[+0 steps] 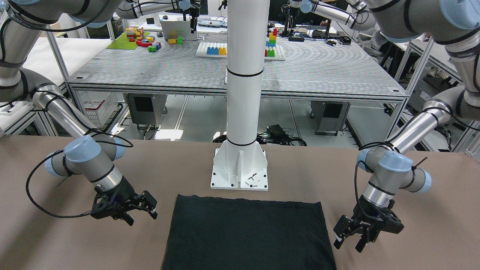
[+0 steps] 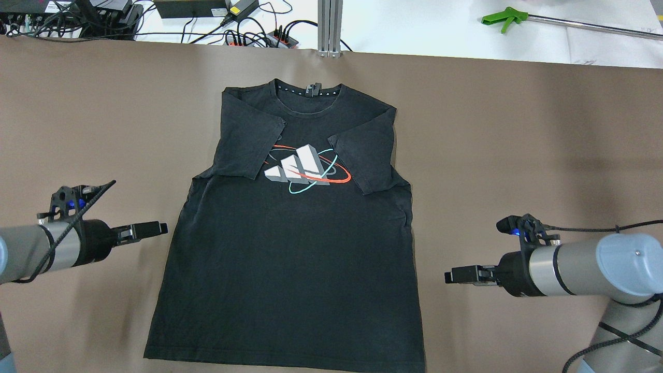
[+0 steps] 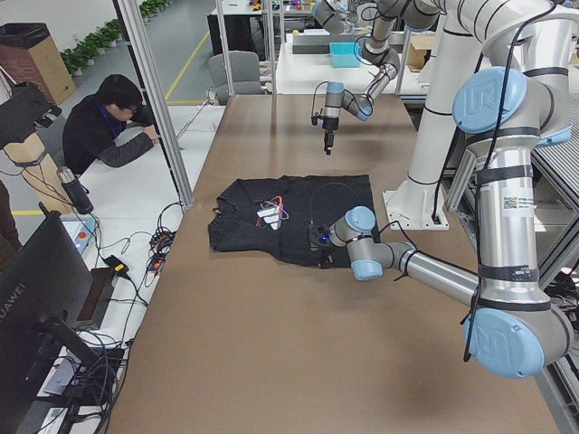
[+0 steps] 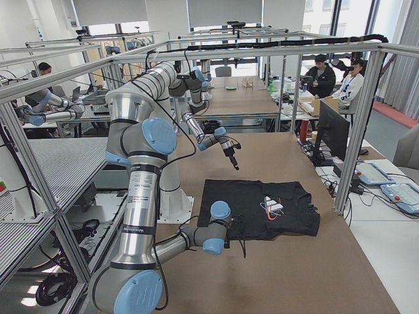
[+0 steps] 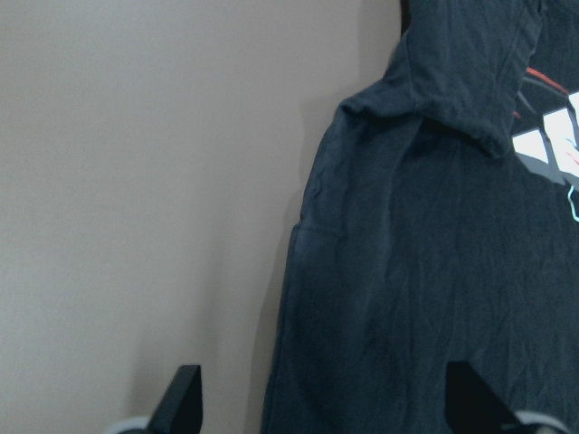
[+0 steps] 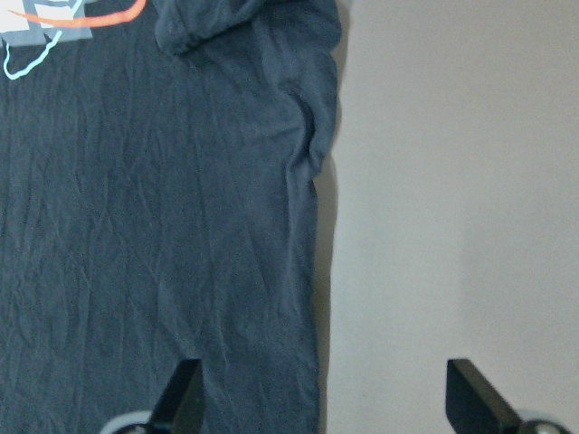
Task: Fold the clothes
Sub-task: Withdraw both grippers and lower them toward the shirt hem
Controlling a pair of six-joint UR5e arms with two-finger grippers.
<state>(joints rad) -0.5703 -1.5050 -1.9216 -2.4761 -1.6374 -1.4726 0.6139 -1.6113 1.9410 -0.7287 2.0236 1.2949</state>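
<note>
The clothes are one black T-shirt (image 2: 290, 259) with a white, red and teal logo. It lies flat on the brown table (image 2: 518, 129), both sleeves folded in over the chest. It also shows in the front view (image 1: 247, 232). My left gripper (image 2: 155, 228) is open and empty, just off the shirt's left side edge. In the left wrist view (image 5: 326, 402) that edge (image 5: 298, 271) runs between the spread fingers. My right gripper (image 2: 453, 276) is open and empty beside the shirt's right edge. In the right wrist view (image 6: 326, 398) that edge (image 6: 317, 226) lies between the fingers.
The white pillar's base (image 1: 240, 168) stands just behind the shirt's bottom hem. Cables and power strips (image 2: 248, 31) and a green tool (image 2: 505, 19) lie beyond the table's far edge. A person (image 3: 109, 127) sits beside the table.
</note>
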